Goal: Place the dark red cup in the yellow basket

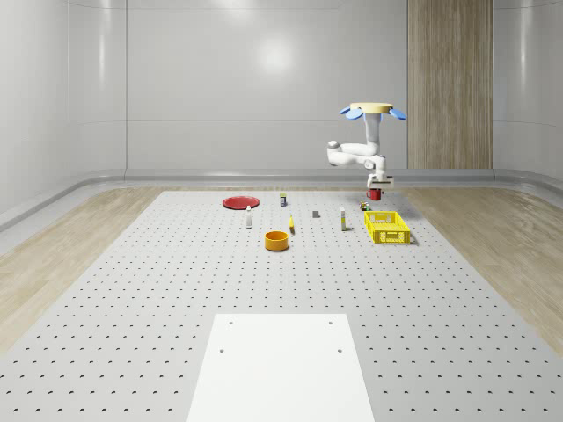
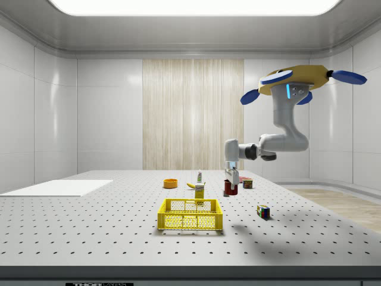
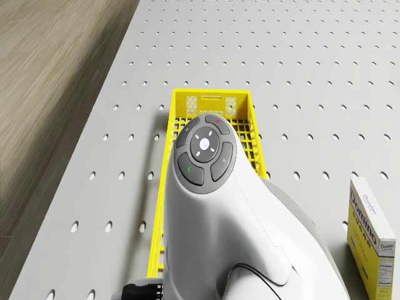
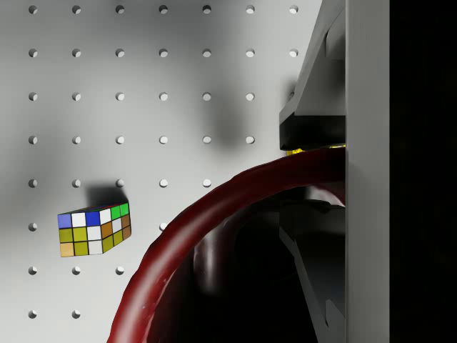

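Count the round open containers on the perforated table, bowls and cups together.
2. A dark red cup hangs in the gripper of the hovering drone, beyond the yellow basket; an orange bowl stands mid-table. Small far items may hide others.

My drone body [image 2: 296, 79] is a flat mustard-yellow disc with rounded blue rotor blades set about its rim and a small cyan light strip on the grey block beneath it. From that block comes my glossy white seven-joint arm [image 2: 284, 136], its links smooth and rounded, with grey bands at the joints. In the drone view one link [image 3: 215, 212] carries a dark grey round button pad with a white centre and small green and red marks.
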